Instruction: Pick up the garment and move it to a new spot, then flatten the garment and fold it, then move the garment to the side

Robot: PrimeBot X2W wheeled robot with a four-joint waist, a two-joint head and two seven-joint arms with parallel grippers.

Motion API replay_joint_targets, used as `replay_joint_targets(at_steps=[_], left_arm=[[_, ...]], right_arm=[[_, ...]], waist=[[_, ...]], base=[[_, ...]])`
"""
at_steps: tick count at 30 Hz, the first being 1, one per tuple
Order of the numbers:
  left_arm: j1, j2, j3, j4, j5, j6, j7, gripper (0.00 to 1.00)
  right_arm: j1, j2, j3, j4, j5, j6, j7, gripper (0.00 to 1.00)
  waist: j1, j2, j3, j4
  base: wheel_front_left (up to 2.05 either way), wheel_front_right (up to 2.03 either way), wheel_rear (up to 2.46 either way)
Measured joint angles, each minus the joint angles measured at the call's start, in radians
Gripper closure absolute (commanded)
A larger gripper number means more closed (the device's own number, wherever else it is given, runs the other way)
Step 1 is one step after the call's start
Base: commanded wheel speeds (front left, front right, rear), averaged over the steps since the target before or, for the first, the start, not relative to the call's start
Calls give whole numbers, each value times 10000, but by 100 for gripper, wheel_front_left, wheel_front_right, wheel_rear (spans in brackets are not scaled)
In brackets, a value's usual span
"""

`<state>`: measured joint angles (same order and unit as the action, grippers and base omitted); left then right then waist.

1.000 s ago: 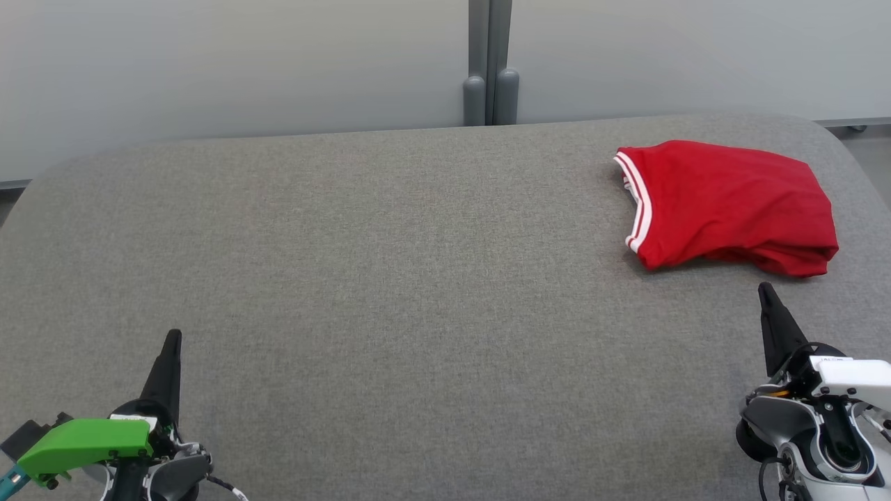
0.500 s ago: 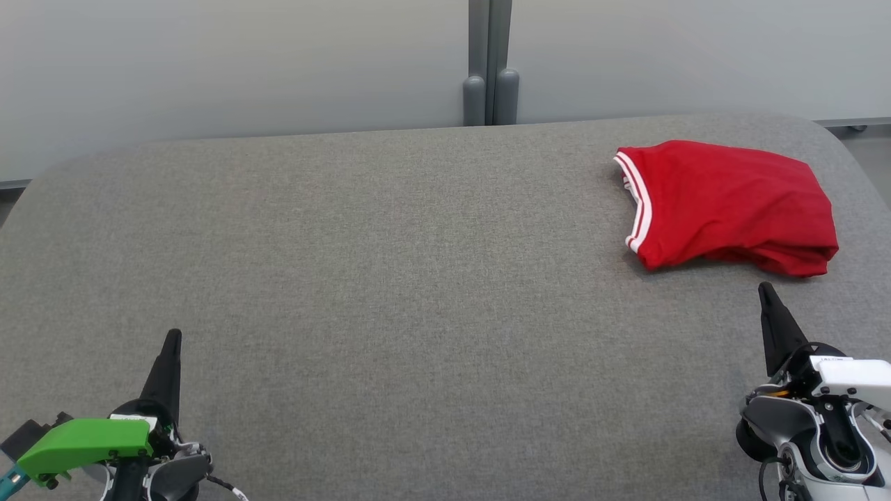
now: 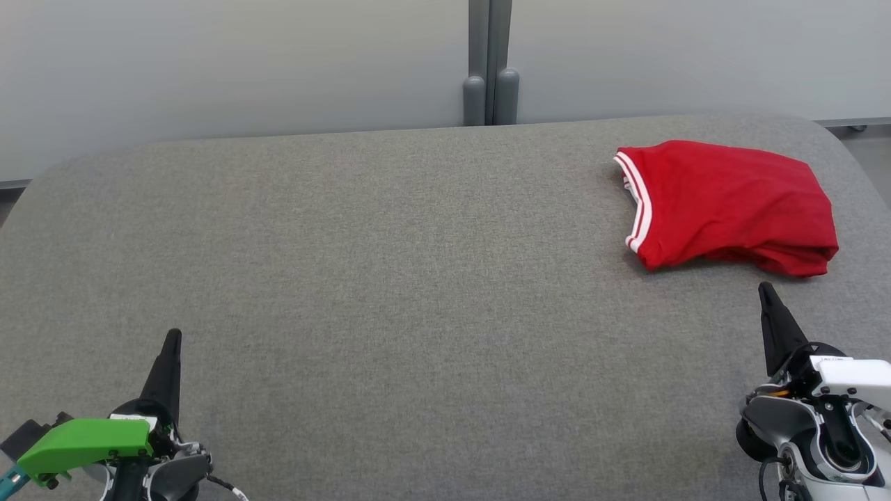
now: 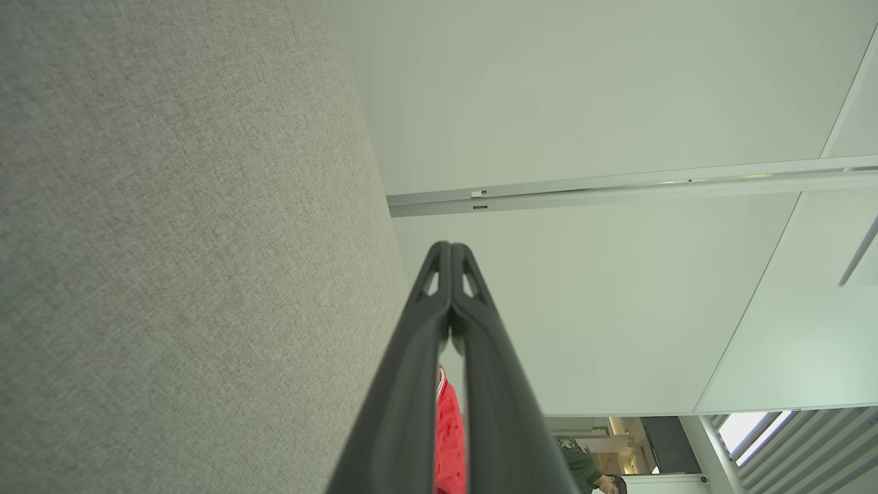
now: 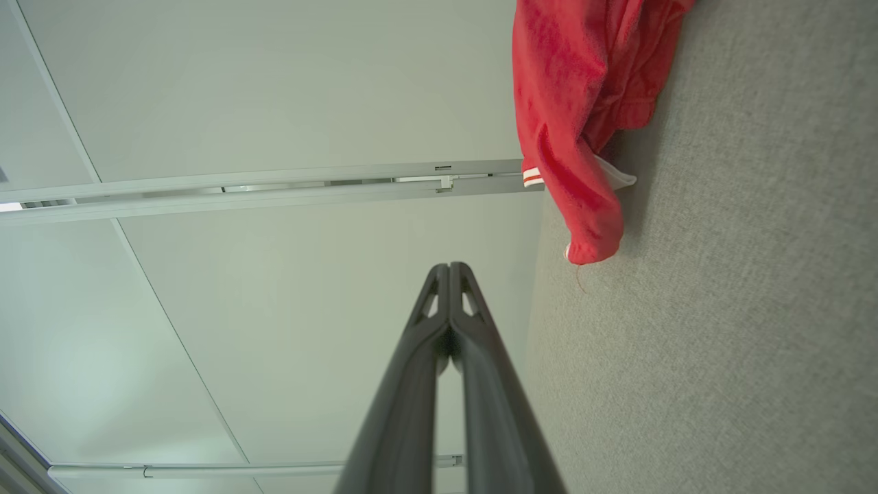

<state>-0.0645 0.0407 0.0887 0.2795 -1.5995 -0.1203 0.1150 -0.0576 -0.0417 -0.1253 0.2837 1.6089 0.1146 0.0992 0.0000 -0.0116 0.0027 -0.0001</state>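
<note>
There lay the red garment (image 3: 731,205), bunched into a compact bundle on the grey surface (image 3: 418,278), just ahead of the right hand (image 3: 764,287) and a little to its inner side, with a clear gap between fingertips and cloth. The right hand had its two dark fingers pressed together with nothing between them, pointing up toward the bundle. The left hand (image 3: 172,335) was much the same: fingers flat against each other, empty, and well apart from the garment, which lay far across to its right. The bundle was doubled over in layers, with the striped trim (image 3: 637,202) on the edge turned toward the left hand's side. The edge nearest the right hand looked lumpy rather than crisp. How far along was the task? It was hard to call. A layered garment off to one side and two empty, closed hands could mean the moving, flattening, folding and setting aside were all done, if loosely. It could equally have been a heap not yet touched, with every step still to come. If so, the right hand was the one placed to reach in first.
</note>
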Motion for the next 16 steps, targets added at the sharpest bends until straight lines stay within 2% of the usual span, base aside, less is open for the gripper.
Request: replay_joint_targets(at_steps=[16], left_arm=[[0,0,-2,-10,0,0,-2,100]], right_arm=[[0,2,-4,-8,0,0,0,100]], waist=[[0,0,1,0]], base=[[0,0,0]])
